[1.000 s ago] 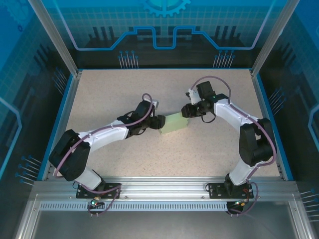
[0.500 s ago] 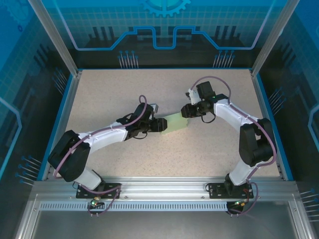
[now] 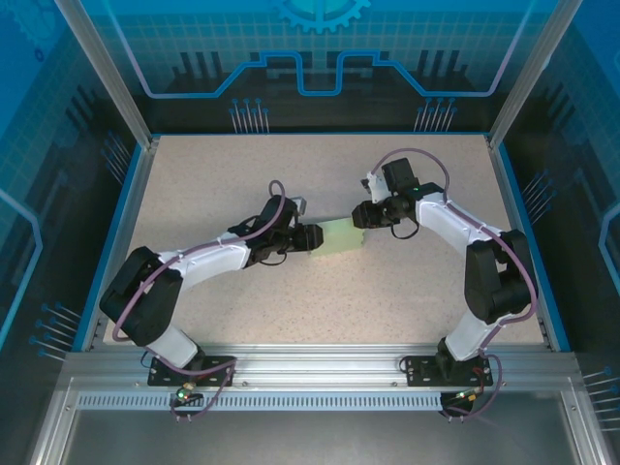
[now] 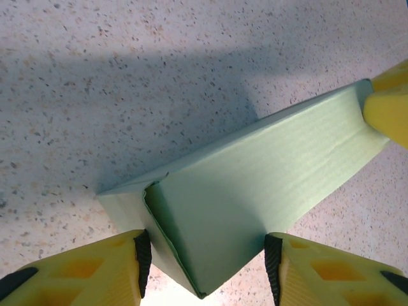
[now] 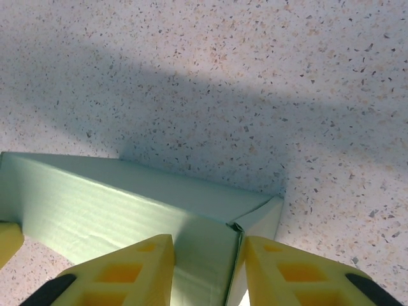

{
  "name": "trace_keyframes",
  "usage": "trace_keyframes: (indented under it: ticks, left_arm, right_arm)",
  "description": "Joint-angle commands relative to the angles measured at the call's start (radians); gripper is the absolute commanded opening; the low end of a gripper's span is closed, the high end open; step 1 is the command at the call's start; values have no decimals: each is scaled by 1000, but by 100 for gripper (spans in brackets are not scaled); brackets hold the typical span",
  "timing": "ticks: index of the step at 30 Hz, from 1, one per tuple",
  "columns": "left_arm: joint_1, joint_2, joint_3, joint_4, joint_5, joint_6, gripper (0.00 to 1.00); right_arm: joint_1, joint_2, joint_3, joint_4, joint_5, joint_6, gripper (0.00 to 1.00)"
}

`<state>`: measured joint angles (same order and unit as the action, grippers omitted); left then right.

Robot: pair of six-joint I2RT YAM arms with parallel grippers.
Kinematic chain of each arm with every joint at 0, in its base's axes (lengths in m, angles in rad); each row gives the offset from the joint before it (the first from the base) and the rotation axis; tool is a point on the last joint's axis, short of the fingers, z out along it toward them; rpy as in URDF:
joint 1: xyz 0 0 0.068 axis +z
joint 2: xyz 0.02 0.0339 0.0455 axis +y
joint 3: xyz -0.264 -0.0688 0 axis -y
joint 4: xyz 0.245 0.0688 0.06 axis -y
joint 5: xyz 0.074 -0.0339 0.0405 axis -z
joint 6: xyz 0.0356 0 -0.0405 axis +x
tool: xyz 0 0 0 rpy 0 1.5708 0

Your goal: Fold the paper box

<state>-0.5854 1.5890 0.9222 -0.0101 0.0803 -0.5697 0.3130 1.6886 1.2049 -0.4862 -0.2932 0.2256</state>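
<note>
Left claw point(image 3: 312, 237) straddles one end of the paper box point(image 3: 336, 236), a finger on each side; we cannot tell whether it pinches the card. Our right claw point(image 3: 358, 215) is clamped on the opposite end. We see the box lying mid-table point(image 3: 242, 174), between both claws. From above it reads as a pale green slab; the wrist views add its folded end faces and flap seams.

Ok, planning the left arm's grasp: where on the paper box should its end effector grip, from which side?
Probably the paper box by its left short end, coming end-on: that end is narrow, and the right end effector holds the opposite one.
</note>
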Motion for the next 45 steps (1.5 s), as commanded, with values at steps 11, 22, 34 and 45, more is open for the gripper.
trace_keyframes:
  ticks: [11, 22, 34, 45]
  left_arm:
    - [71, 130, 201, 75, 34, 130, 53]
    - [68, 180, 175, 99, 34, 157, 56]
    - [42, 135, 19, 93, 33, 117, 60]
    - [29, 137, 22, -4, -57, 138, 68]
  right_arm:
    - [16, 108, 124, 154, -92, 40, 29]
    - [18, 122, 35, 216, -38, 6, 30]
    - [48, 31, -154, 274, 29, 70, 32]
    - [65, 49, -155, 161, 160, 66, 40]
